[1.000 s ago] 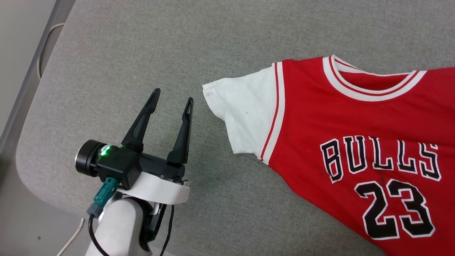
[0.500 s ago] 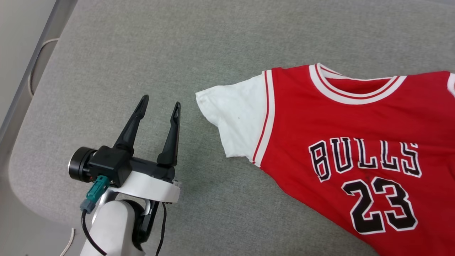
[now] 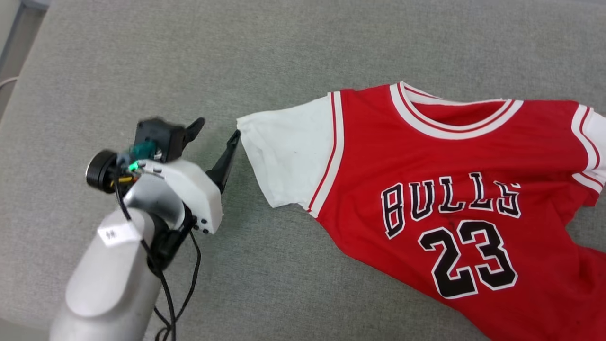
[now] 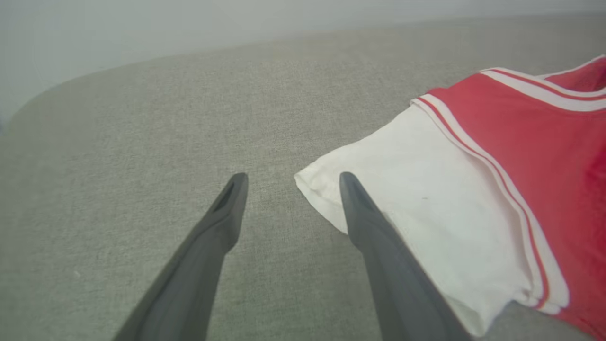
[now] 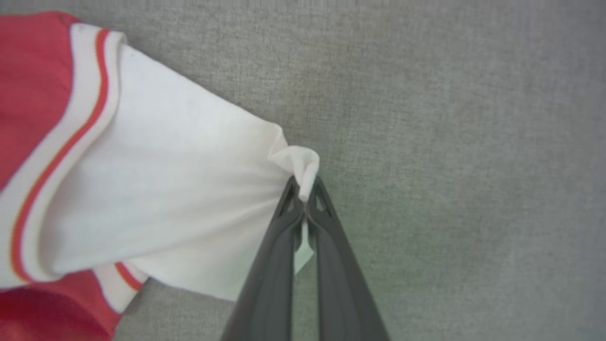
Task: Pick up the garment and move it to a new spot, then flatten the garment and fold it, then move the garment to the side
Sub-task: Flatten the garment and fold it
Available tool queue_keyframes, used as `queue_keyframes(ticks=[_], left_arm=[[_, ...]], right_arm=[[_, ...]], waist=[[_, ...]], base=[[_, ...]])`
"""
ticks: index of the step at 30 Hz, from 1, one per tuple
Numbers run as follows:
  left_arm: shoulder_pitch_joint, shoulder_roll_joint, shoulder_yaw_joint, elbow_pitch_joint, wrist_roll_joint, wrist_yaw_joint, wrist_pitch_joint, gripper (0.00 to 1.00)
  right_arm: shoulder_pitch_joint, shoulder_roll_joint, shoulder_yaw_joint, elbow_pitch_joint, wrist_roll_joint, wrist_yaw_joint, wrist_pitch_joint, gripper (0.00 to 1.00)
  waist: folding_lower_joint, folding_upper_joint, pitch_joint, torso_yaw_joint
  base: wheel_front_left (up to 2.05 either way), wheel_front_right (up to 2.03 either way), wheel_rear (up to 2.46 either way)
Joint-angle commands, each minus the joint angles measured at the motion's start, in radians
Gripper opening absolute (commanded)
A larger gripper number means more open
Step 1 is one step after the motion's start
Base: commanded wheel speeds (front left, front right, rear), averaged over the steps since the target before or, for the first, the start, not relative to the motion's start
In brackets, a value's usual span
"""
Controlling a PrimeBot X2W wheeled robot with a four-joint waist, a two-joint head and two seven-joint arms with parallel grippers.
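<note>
"BULLS" arcs in black, white-outlined block letters across the chest of the garment, with "23" beneath in the same style. The red body is a smooth knit, the short sleeves are white, and the collar and sleeve seams carry red-and-white stripes. It lies face up on a grey woven surface, spreading from the head view's centre toward 3 and 5 o'clock. The left gripper, at 9 o'clock, holds its long tapered dark fingers apart, one tip just beside the near sleeve's cuff. A white sticker on its pale forearm bears a mark too small to read. The right gripper is pinched on a bunched corner of the other white sleeve.
</note>
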Motion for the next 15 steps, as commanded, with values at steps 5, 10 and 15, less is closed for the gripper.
queue_keyframes(ticks=[5, 10, 15], left_arm=[[-0.156, 0.125, -0.144, -0.018, -0.229, -0.001, 0.314, 1.00], [-0.284, 0.212, -0.219, -0.013, -0.373, -0.001, 0.527, 1.00], [-0.363, 0.234, -0.266, 0.039, -0.414, -0.001, 0.590, 1.00]], right_arm=[[-0.057, 0.001, 0.036, -0.002, 0.006, -0.001, -0.010, 0.00], [-0.095, 0.013, 0.064, 0.006, 0.008, -0.001, -0.020, 0.00], [-0.121, 0.021, 0.094, 0.018, 0.017, -0.001, -0.033, 0.00]], waist=[[0.0000, 0.0000, 0.047, -0.023], [0.0000, 0.0000, 0.075, -0.034], [0.0000, 0.0000, 0.096, -0.048]], base=[[0.00, 0.00, 0.00], [0.00, 0.00, 0.00], [0.00, 0.00, 0.00]])
